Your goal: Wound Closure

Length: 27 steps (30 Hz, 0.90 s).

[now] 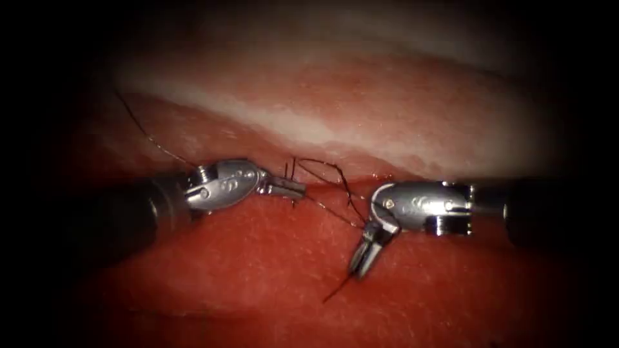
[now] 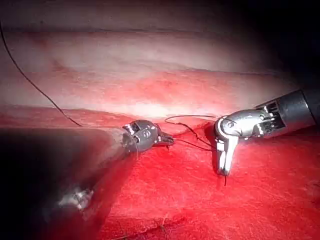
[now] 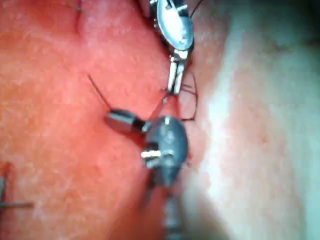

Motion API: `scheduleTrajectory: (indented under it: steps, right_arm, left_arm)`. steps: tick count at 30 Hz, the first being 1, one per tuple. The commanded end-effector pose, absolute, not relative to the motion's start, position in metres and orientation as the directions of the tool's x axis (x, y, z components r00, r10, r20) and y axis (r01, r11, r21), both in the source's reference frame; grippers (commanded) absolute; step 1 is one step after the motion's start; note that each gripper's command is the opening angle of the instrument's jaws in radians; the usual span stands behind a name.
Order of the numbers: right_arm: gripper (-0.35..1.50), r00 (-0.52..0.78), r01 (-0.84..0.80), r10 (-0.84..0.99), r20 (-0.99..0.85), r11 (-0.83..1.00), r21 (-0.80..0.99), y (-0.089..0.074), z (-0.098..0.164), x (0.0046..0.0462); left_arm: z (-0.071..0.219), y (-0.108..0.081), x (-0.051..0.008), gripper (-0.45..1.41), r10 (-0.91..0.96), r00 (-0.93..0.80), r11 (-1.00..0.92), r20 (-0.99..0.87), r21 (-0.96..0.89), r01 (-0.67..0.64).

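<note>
The tissue (image 1: 271,258) is red, and its cut (image 1: 361,179) runs across the endoscope view. My left tool (image 1: 290,188) lies along the cut with its jaws shut on the thread at the stitch. From there dark thread (image 1: 335,169) loops over to my right tool (image 1: 362,258). That tool's wrist is bent down toward the near side, and its jaws are shut on the thread, with a short free end (image 1: 336,293) sticking out past the tips. In the left wrist view the left tool (image 2: 169,141) and right tool (image 3: 117,120) stand the same way, joined by thread (image 2: 192,144).
A long strand of thread (image 1: 145,132) runs from the left tool's wrist up and away to the far left. A pale band of fat (image 1: 290,122) lies beyond the cut. Short cut ends of thread (image 3: 15,204) lie on the tissue.
</note>
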<state>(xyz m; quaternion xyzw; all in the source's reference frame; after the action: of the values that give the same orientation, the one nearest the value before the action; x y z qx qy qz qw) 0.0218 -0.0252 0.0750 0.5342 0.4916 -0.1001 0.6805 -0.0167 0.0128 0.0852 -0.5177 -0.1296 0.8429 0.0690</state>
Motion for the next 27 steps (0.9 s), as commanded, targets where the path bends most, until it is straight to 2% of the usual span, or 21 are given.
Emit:
scheduleTrajectory:
  steps: [1,3,8,12,27]
  right_arm:
    - [-0.35,0.496,0.614,0.458,-0.738,0.416,0.671,-0.024,0.075,0.0228]
    - [-0.35,0.519,0.506,0.581,-0.627,0.382,0.773,-0.022,0.075,0.0226]
    - [-0.35,0.497,0.329,0.756,-0.426,0.290,0.899,-0.019,0.075,0.0221]
    - [-0.35,0.439,0.256,0.842,-0.314,0.218,0.942,-0.017,0.075,0.0216]
    - [-0.35,0.329,-0.133,0.942,-0.074,0.124,0.983,-0.015,0.079,0.0216]
  left_arm:
    - [0.086,0.013,-0.0171,-0.45,0.247,-0.454,-0.958,-0.856,-0.287,0.020]
    - [0.085,0.011,-0.0167,-0.45,0.239,-0.460,-0.959,-0.855,-0.283,0.027]
    - [0.084,0.010,-0.0163,-0.45,0.234,-0.461,-0.960,-0.856,-0.279,0.031]
    - [0.083,0.009,-0.0163,-0.45,0.230,-0.463,-0.961,-0.856,-0.275,0.032]
    - [0.079,0.002,-0.0156,-0.45,0.196,-0.455,-0.964,-0.869,-0.257,0.074]
